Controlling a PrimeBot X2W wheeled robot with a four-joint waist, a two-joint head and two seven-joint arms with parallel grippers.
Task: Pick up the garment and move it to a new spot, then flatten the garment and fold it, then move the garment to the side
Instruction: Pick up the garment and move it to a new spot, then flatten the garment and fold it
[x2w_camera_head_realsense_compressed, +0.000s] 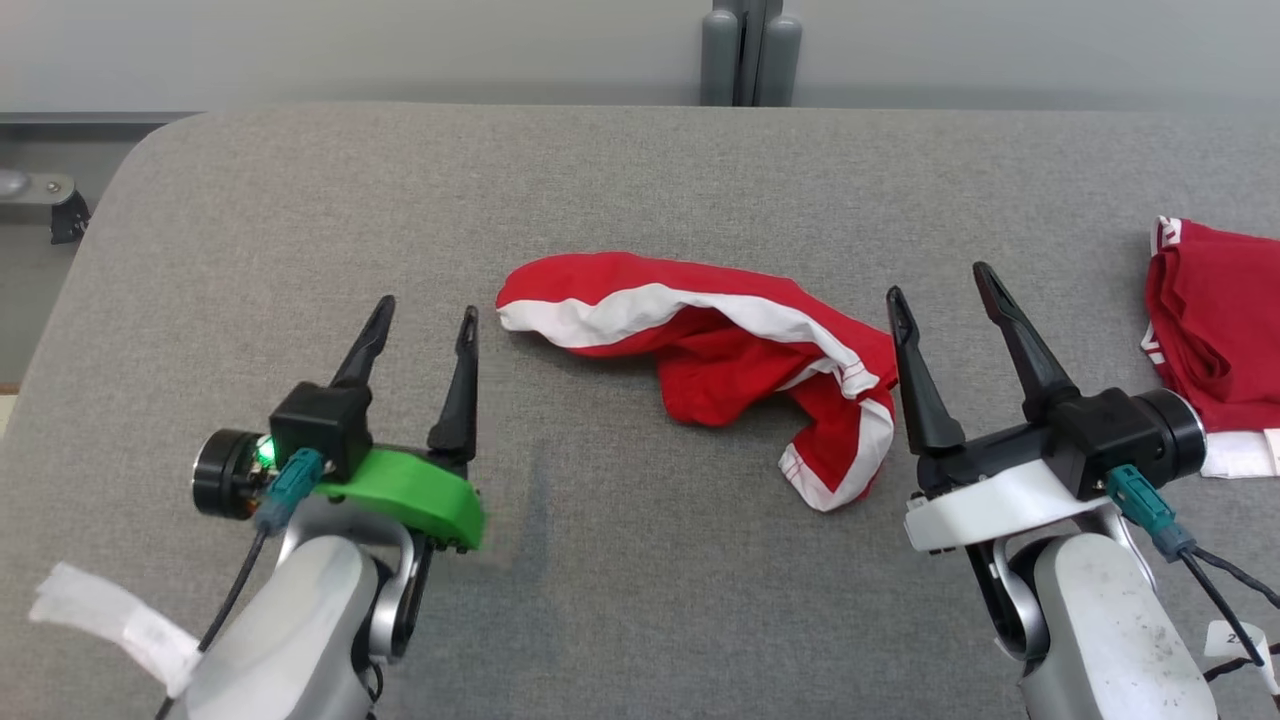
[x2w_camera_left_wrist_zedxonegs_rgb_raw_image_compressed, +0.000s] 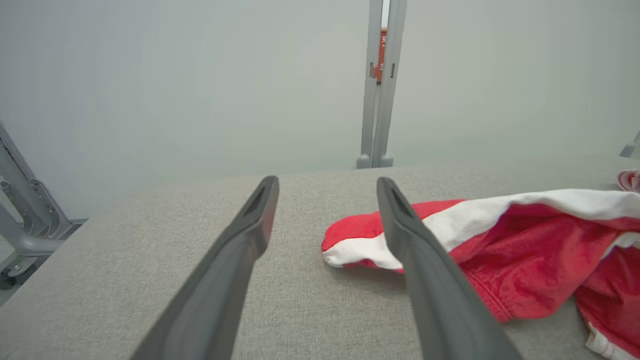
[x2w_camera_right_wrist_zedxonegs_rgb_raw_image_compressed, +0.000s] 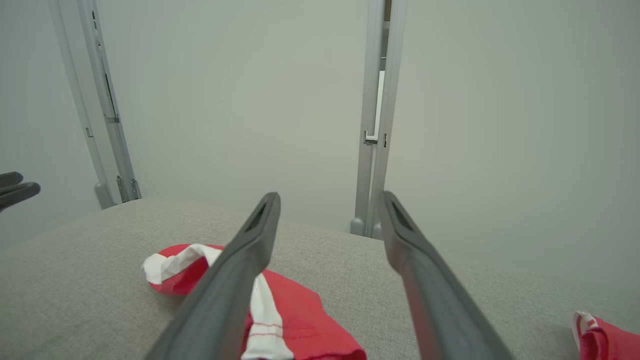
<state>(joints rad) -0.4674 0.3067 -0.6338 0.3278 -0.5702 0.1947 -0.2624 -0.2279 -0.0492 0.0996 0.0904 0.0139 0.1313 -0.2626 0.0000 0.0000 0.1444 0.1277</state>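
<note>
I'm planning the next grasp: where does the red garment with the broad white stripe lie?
Head view: the garment lies crumpled on the grey table, between the left gripper and the right gripper, closest to the right one.

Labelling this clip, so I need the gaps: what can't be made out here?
- Second red garment: head view, cut off by the right edge.
- Crumpled garment: its type, hidden by its own folds in every view.
- Paper tag: head view, print too small to read.
</note>
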